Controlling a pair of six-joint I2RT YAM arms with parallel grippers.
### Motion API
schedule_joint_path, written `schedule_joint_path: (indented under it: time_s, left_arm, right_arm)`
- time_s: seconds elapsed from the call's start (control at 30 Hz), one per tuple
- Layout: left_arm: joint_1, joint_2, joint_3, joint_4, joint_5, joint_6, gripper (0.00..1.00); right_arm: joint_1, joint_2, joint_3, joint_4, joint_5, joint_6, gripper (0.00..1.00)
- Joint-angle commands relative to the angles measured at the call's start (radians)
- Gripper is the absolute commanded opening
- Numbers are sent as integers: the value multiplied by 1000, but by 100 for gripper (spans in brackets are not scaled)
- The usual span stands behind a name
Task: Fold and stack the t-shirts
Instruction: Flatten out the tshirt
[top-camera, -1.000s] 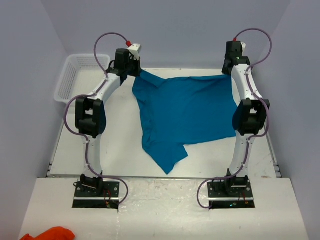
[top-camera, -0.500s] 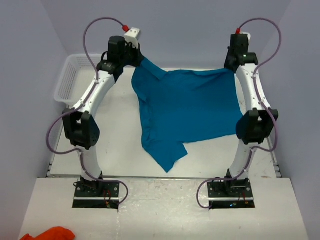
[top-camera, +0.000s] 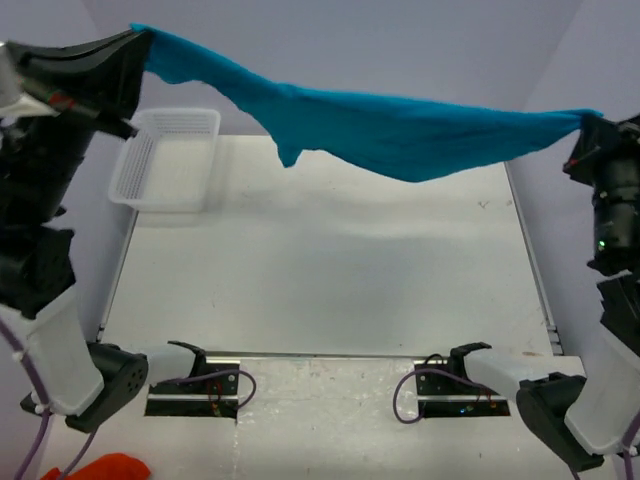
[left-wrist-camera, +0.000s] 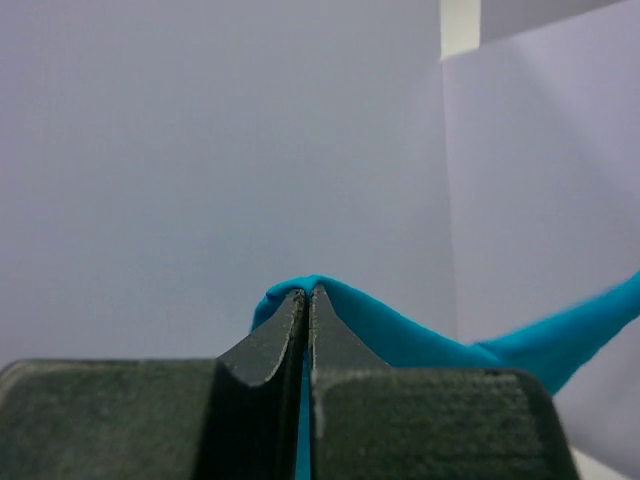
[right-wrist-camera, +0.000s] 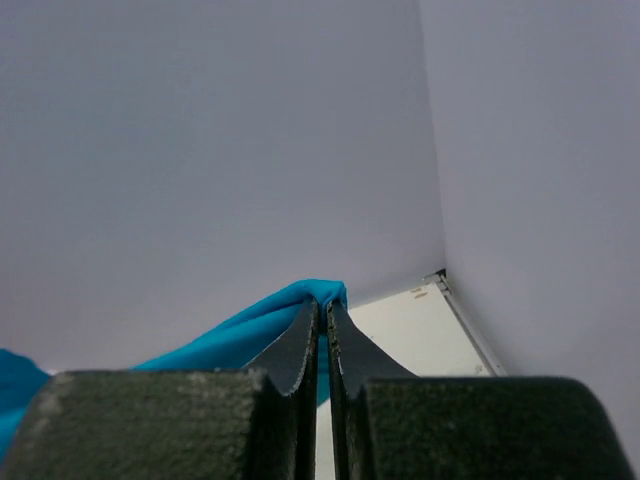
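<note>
High above the table (top-camera: 330, 270), the teal t-shirt (top-camera: 400, 130) hangs taut between 2 raised arms, probably to spread it flat for folding. The mesh basket (top-camera: 170, 160) sits at the table's far left. The left gripper (left-wrist-camera: 308, 295) and right gripper (right-wrist-camera: 322, 308) each pinch a fabric edge, jaws clamped together.

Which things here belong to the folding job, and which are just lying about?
Job: teal t-shirt, stretched in the air between left gripper and right gripper, both shut on it.
Lying about: white mesh basket, orange cloth at the near left corner.
</note>
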Motion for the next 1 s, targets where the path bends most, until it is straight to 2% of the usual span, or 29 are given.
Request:
schedule_joint_path:
  time_s: [0.0, 0.1, 0.2, 0.3, 0.43, 0.5, 0.53, 0.63, 0.7, 0.83, 0.97]
  left_arm:
    - [7, 19, -7, -121, -20, -15, 0]
    - [7, 48, -31, -121, -32, -14, 0]
    - [7, 129, -21, -126, -76, 11, 0]
    - [7, 265, 1, -132, -142, 52, 0]
    - [43, 519, 52, -120, -184, 83, 0]
    - [77, 609, 55, -71, -162, 63, 0]
    - [91, 711, 80, -63, -112, 65, 0]
    - [140, 907, 137, -35, -92, 69, 0]
    - [151, 998, 124, 5, -99, 80, 0]
    - [175, 1078, 30, 103, -56, 89, 0]
    - [172, 1172, 62, 138, -21, 98, 0]
  right_arm:
    - [12, 16, 13, -130, 88, -33, 0]
    - [17, 8, 4, -123, 121, -25, 0]
    - [17, 75, -1, -133, 163, -31, 0]
    - [3, 186, -41, -114, 195, -28, 0]
    - [-129, 377, -36, -94, 96, 22, 0]
    - [-167, 498, -21, -71, 69, 33, 0]
    - [-196, 546, 1, -71, 59, 35, 0]
    - [-239, 732, 126, -79, 20, 24, 0]
    - [-253, 833, 154, -77, 42, 13, 0]
    - [-308, 974, 220, -39, -1, -2, 0]
    - [-313, 1068, 199, 64, -58, -16, 0]
